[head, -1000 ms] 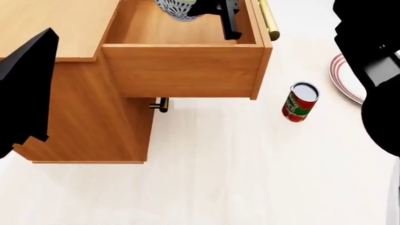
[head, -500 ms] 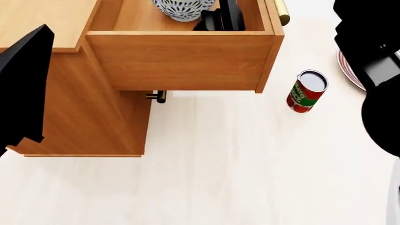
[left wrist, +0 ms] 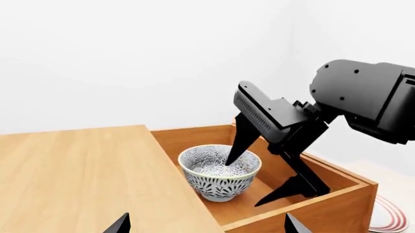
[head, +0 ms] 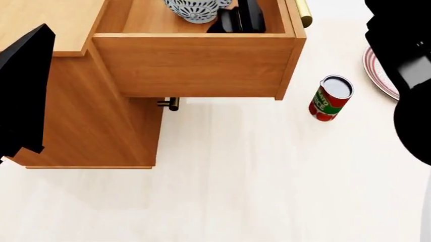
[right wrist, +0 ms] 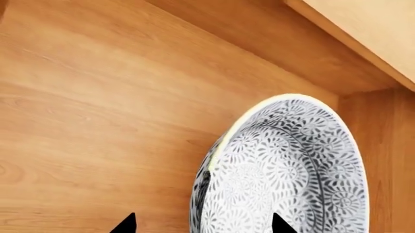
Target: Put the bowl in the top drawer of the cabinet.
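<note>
The speckled bowl (left wrist: 220, 173) (head: 195, 9) (right wrist: 292, 165) stands upright on the floor of the open top drawer (head: 195, 65) (left wrist: 314, 208) of the cabinet (head: 88, 121). My right gripper (left wrist: 246, 182) (head: 241, 17) (right wrist: 202, 224) is open down in the drawer. It straddles the bowl's wall, one finger inside the bowl and the other outside, with a wide gap. My left gripper (left wrist: 206, 224) is open over the cabinet top (left wrist: 77, 170) beside the drawer and holds nothing.
A red tomato can (head: 330, 98) stands on the pale floor to the right of the drawer. A white plate with red rings (head: 377, 68) lies further right, partly behind my right arm. The lower drawer's brass handle (head: 171, 104) pokes out beneath the top drawer.
The head view has shifted since a second ago, so the cabinet sits higher and further left. The right gripper has dropped deeper into the drawer beside the bowl. Little moved in the last half second.
</note>
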